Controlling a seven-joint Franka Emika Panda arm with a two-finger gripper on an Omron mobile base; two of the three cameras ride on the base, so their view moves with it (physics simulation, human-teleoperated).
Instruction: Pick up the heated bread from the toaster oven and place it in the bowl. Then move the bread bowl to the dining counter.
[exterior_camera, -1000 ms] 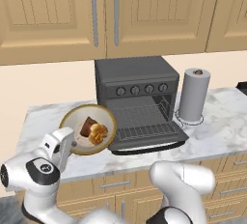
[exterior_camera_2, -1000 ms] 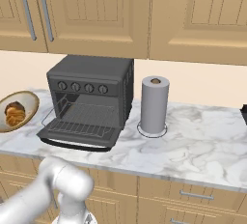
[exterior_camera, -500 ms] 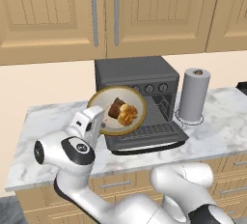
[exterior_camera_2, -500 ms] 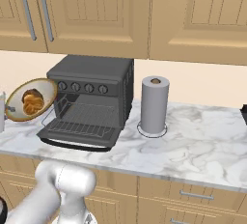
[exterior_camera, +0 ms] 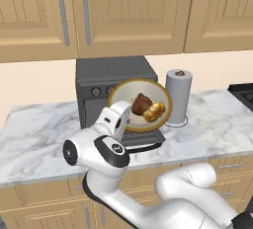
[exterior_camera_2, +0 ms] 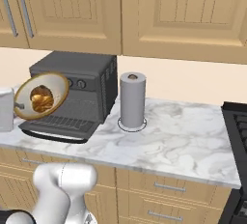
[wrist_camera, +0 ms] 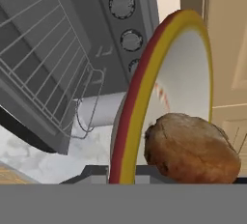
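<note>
Claw (exterior_camera: 123, 119) clamped on rim of bowl (exterior_camera: 162, 96) — lifted clear of worktop (exterior_camera: 39, 129), before toaster oven (exterior_camera: 106, 77), steeply tilted, heated bread (exterior_camera: 153, 112) inside — presumably for carrying to dining counter.

One toaster oven (exterior_camera: 99, 82) on one marble counter (exterior_camera: 34, 134) — its four knobs partly hidden. One bowl (exterior_camera: 160, 95) carries two pieces — one golden-orange bread (exterior_camera: 153, 112) at 4 o'clock, one dark brown chunk (exterior_camera: 140, 103) near the centre. One paper-towel roll (exterior_camera_2: 132, 99) stands at 3 o'clock. One stove corner (exterior_camera_2: 237, 121).
</note>
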